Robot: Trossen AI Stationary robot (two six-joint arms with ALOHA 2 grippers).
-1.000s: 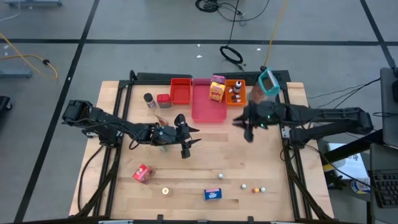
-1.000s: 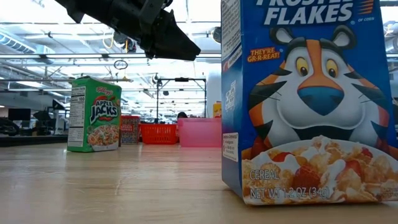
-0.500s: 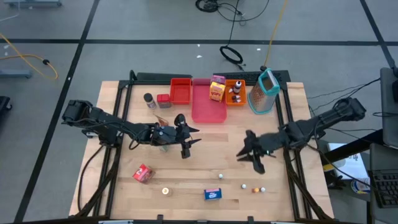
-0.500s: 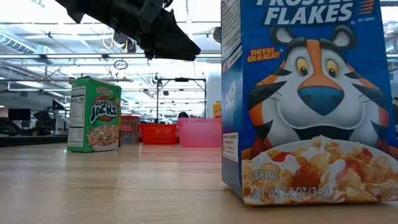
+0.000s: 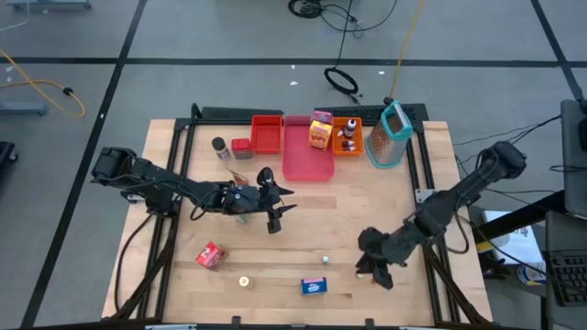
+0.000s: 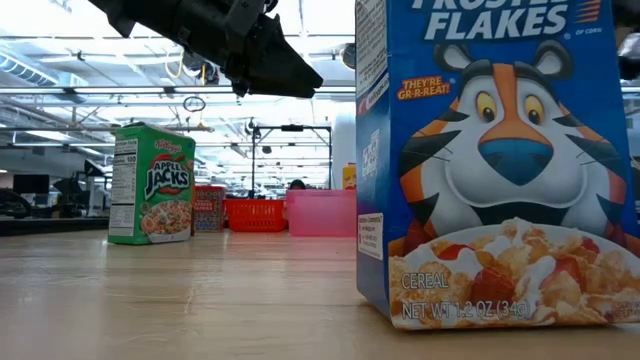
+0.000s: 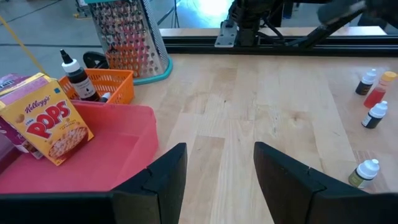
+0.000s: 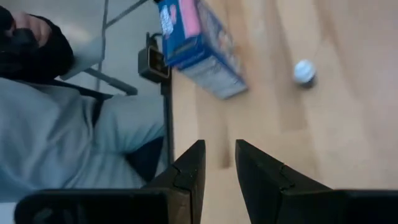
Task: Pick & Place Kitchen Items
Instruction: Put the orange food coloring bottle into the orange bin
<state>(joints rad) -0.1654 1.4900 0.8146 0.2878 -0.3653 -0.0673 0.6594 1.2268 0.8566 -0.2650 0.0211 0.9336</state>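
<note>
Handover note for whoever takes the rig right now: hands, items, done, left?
Left hand: open, empty, hovering mid-table.
Right hand: narrow gap between its fingers, holds nothing, low near the front edge by the small bottles.
Done: Pops box in the pink tray; bottles in the orange tray.
Left: Frosted Flakes box, Apple Jacks box, small bottles, shaker beside the red tray.

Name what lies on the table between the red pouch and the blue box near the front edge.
One small round yellow piece lies between the red pouch and the blue box, on otherwise bare wood; the high view shows it.
</note>
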